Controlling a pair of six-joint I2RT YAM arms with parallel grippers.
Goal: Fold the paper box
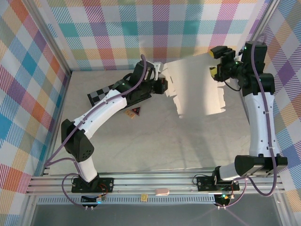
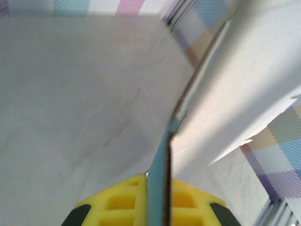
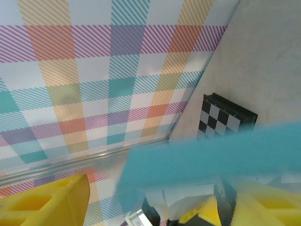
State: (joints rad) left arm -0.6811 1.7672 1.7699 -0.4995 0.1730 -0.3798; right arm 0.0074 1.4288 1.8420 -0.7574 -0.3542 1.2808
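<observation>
The left gripper (image 2: 158, 197) is pinched shut on one edge of the paper box (image 1: 197, 87), a flat blank stretching across to the right gripper (image 1: 217, 70), whose yellow fingers (image 3: 44, 200) stand spread around its opposite edge.

1 paper box (image 1: 197, 89), 1 checkered board (image 1: 100, 97), 1 dark triangular piece (image 1: 135, 111), 2 robot arms (image 1: 106, 107) (image 1: 259, 113)

You've got the paper box (image 1: 197, 89) white inside, teal-blue outside; checkered board (image 1: 101, 97) blk & grey; walls (image 1: 141, 28) multicolour plaid; tabletop (image 1: 155, 141) pale grey, marbled.
</observation>
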